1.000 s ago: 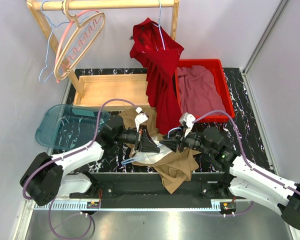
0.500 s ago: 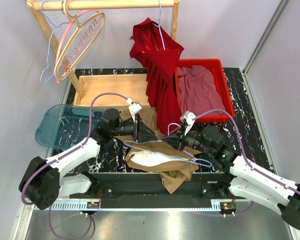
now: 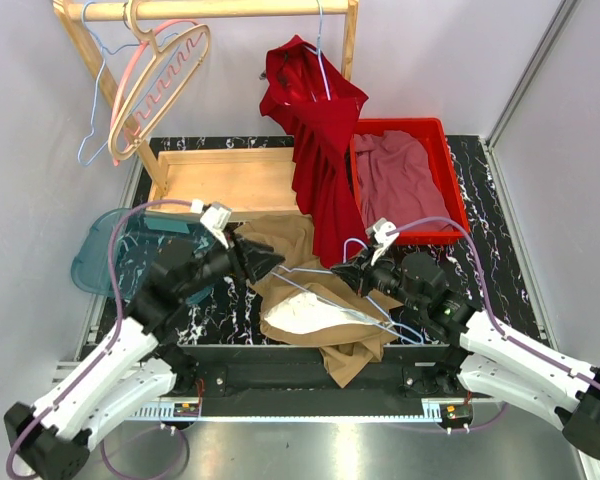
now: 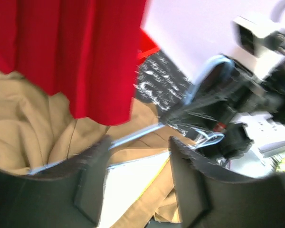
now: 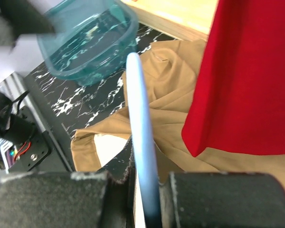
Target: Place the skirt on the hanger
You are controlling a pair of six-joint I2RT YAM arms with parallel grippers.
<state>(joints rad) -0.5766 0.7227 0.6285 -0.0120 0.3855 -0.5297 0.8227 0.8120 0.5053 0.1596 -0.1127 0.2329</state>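
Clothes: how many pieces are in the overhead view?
3: a red dress hanging from the rail, a tan skirt spread on the table, a mauve garment in the red bin. More may lie hidden beneath it.

A black table (image 3: 500,270) with white marble veining sits between plain pale walls (image 3: 460,60) that rise behind it and at both sides, evenly lit. A light wooden rack (image 3: 230,9) stands on the table's far left part, and a grey metal ledge (image 3: 310,450) runs along its near edge

red dress (image 3: 320,150) (hung), red bin (image 3: 400,125), teal tub (image 3: 110,255)
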